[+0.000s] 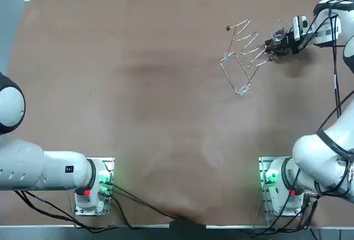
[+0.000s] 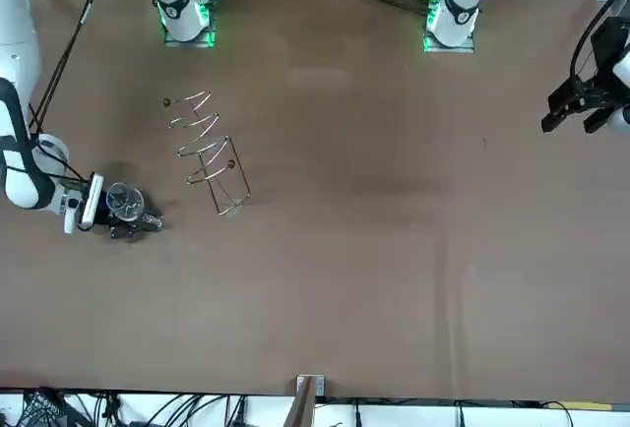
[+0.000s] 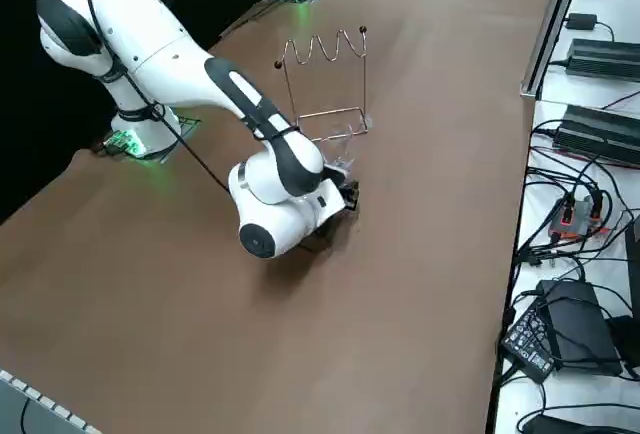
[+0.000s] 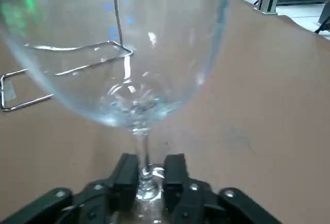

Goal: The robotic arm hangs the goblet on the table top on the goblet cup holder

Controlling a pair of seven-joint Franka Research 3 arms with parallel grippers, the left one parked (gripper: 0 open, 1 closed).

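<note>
1. Top view: the right gripper [image 1: 279, 45] holds the goblet [image 1: 278, 31] just beside the wire rack [image 1: 243, 57], at the rack's 3 o'clock
2. Front view: the goblet [image 2: 123, 201] is upright; whether its foot is off the table [image 2: 394, 250] I cannot tell; I judge it needs lifting, turning bowl-down, then sliding the stem into a gap between the rack's loops [image 2: 192, 122]
3. Right side view: the rack's base frame [image 3: 335, 119] sits low on the gripper's side, so a high approach looks safer; cables [image 3: 560, 224] and black boxes [image 3: 600, 59] at 3 o'clock are off the table, well apart
4. Wrist view: both fingers [image 4: 126, 175] are narrow, pinching the stem low near the foot; a firm yet gentle squeeze suits thin glass
</note>
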